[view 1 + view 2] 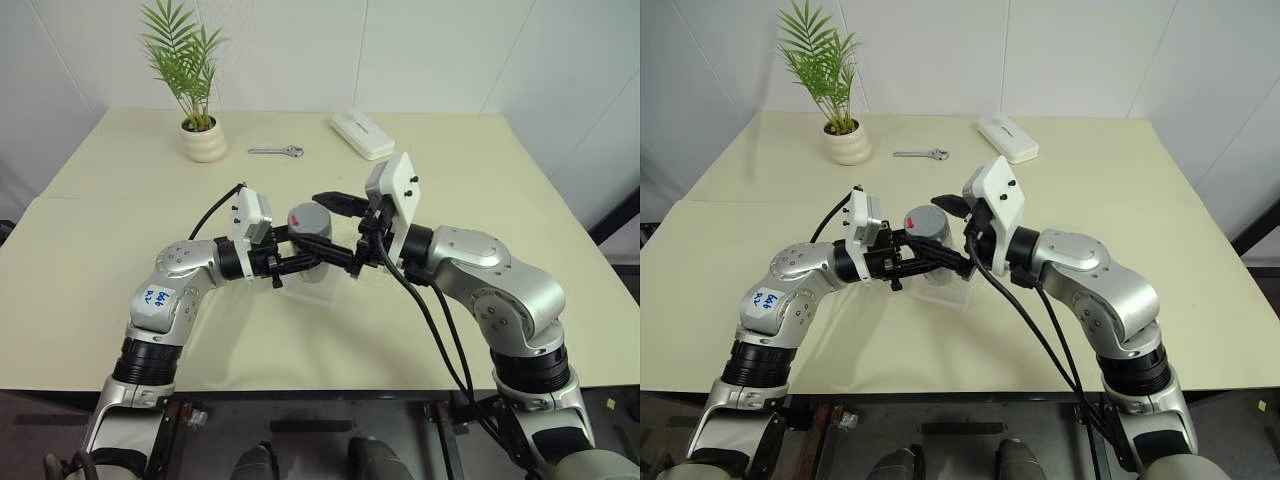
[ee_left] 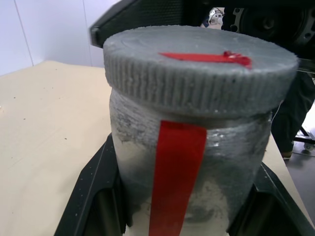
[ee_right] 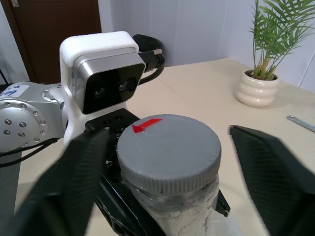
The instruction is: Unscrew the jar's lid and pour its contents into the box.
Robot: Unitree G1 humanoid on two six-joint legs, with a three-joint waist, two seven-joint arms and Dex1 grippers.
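My left gripper (image 1: 318, 256) is shut on the body of the jar (image 2: 187, 162), a silvery-grey cylinder with a red strip, and holds it upright above the table. The grey ribbed lid (image 3: 167, 147) with its red mark sits on top of the jar. My right gripper (image 3: 166, 133) reaches in from the opposite side, its fingers standing either side of the lid; a gap shows between one finger (image 3: 275, 172) and the lid's rim. The box (image 1: 330, 287), a clear shallow tray, lies on the table just under the jar. The contents are hidden inside the jar.
A white plant pot (image 1: 203, 140) with a green palm stands at the far left of the table. A metal wrench (image 1: 277, 151) lies beside it, and a white oblong case (image 1: 362, 134) at the far middle. Cables hang from both wrists.
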